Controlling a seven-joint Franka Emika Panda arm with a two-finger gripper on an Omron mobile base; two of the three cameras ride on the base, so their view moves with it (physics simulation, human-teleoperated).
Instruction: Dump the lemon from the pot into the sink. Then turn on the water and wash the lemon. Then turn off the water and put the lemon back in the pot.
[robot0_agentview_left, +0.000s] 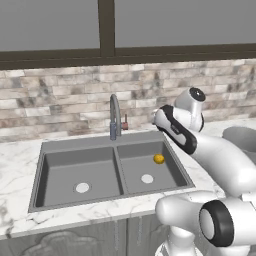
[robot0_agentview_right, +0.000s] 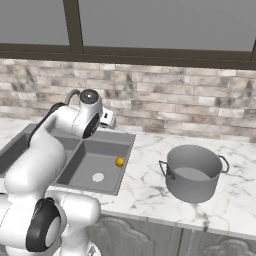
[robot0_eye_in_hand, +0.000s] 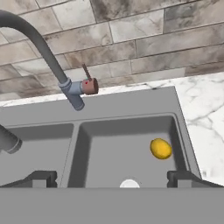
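Yellow lemon (robot0_agentview_left: 159, 159) lies in the sink (robot0_agentview_left: 75, 147) basin right of the faucet (robot0_agentview_left: 115, 117). From the right base, the pot (robot0_agentview_right: 193, 172) stands empty beside that basin. Along the hand, gripper (robot0_eye_in_hand: 113, 178) fingers spread apart, the faucet's red handle (robot0_eye_in_hand: 90, 85) ahead, up-left.

Marble counter (robot0_agentview_right: 150, 187) beneath a brick backsplash (robot0_agentview_left: 60, 100) and dark-framed window (robot0_agentview_left: 106, 27).

A white marble counter (robot0_agentview_right: 150, 185) runs beneath a brick backsplash. The dark grey double-basin sink (robot0_agentview_left: 75, 147) is set into it, and the grey pot (robot0_agentview_right: 193, 172) stands upright on the counter, well apart to the sink's right.
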